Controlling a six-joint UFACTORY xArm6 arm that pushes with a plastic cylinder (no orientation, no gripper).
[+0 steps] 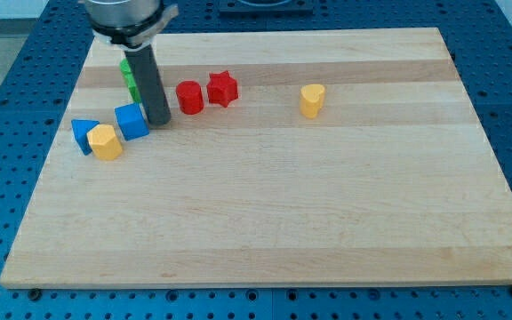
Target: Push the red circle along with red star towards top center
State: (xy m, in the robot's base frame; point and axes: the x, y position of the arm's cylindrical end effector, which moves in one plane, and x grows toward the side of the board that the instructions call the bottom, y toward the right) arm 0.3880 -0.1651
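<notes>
The red circle [189,97] sits on the wooden board [274,213] at the upper left. The red star [222,88] is just to its right, touching or nearly touching it. My tip [160,121] rests on the board just left of and slightly below the red circle, with a small gap between them. The blue cube [132,121] lies directly to the tip's left, touching or almost touching the rod.
A green block [129,77] is partly hidden behind the rod. A blue triangular block [83,133] and a yellow hexagon [105,142] sit at the left edge. A yellow heart-shaped block [312,100] stands right of centre, near the top.
</notes>
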